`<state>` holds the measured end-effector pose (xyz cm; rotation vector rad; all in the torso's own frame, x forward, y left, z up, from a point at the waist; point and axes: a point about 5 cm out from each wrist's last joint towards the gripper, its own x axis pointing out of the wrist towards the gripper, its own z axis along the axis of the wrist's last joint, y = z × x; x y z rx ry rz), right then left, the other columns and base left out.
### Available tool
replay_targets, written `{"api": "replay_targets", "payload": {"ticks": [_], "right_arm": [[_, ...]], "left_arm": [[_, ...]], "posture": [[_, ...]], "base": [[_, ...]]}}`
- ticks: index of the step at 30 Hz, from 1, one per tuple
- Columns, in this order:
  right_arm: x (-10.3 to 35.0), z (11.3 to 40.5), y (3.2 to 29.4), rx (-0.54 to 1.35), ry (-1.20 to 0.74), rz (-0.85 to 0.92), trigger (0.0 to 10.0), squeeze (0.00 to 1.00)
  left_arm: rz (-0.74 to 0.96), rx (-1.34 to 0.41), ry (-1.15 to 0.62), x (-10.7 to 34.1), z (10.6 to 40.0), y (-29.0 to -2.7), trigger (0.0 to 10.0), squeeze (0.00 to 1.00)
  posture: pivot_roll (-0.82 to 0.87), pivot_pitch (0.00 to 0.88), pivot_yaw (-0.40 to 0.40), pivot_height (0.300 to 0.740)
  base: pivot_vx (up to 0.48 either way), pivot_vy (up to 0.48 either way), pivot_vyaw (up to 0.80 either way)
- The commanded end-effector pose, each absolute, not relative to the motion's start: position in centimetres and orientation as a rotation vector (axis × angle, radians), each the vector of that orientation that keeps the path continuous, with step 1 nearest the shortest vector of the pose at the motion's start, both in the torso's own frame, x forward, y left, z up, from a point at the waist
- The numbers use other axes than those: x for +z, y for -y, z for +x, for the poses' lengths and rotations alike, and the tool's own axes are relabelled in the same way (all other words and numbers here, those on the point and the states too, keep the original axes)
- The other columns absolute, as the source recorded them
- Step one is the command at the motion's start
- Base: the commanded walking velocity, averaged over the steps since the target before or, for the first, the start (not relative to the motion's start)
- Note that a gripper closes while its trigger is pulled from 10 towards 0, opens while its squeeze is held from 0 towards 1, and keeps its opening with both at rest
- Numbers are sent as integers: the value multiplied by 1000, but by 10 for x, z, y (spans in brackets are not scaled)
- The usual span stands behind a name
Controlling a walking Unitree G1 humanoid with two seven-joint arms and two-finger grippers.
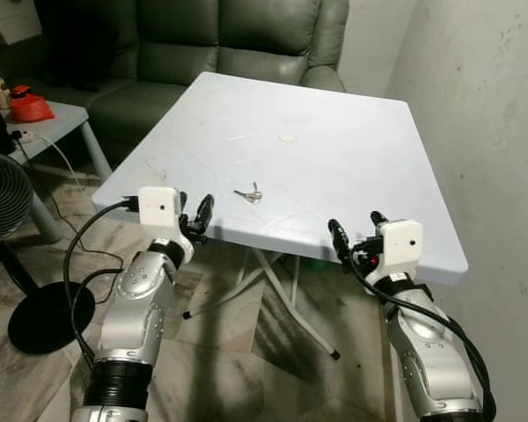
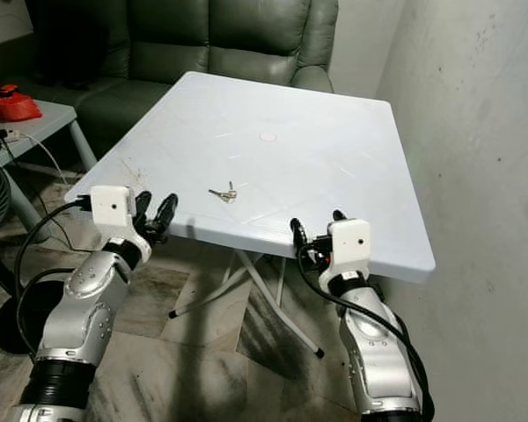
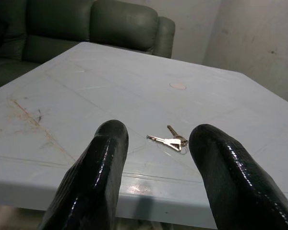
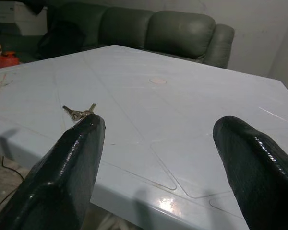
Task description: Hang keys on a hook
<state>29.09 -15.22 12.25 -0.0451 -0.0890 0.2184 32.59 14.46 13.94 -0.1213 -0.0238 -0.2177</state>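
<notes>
Lying flat: keys (image 1: 249, 194), a small metal bunch on the white table (image 1: 352, 167), near its front edge and somewhat toward the robot's left.
Contact: keys touch nothing but the tabletop; neither gripper is on them.
Left gripper (image 1: 194, 214): raised at the table's near edge, well above tabletop height, fingers spread apart with nothing between them.
Left wrist view: keys (image 3: 171, 141) appear in the gap framed by the two black fingers (image 3: 98, 172), further along the tabletop than the fingertips, closer to one finger than the other.
Right gripper (image 1: 354, 233): raised at the near edge toward the robot's right, fingers wide apart, nothing held.
Right wrist view: keys (image 4: 78, 113) sit just past the tip of one finger (image 4: 67, 163), off to that side and not inside the gap; the other finger is well apart from them.
Relative position: keys lie between the two grippers, nearer the left one.
Table surface: a small round disc (image 1: 287, 138) at mid-table, well beyond the keys; brown scuff marks toward the left edge.
Surroundings: dark green sofa (image 1: 229, 40) behind the table; a side table (image 1: 57, 123) carrying a red object (image 1: 26, 105) to the left; a standing fan (image 1: 0, 198) at the left edge; bare wall (image 1: 484, 114) on the right.
Table legs: folding metal legs (image 1: 282, 294) visible beneath, on a tiled floor.
</notes>
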Motion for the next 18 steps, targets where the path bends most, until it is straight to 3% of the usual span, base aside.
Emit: {"api": "replay_targets", "payload": {"ticks": [1,18], "right_arm": [[127,292,153,213,107,-44,10000,0],[127,291,153,217,107,-44,10000,0]], "left_arm": [[-116,-218,19,141,328,-144,10000,0],[-116,-220,19,141,329,-143,10000,0]], "posture": [[-98,0,-53,740],[-103,0,-53,740]], "base": [[0,480,0],[0,480,0]]}}
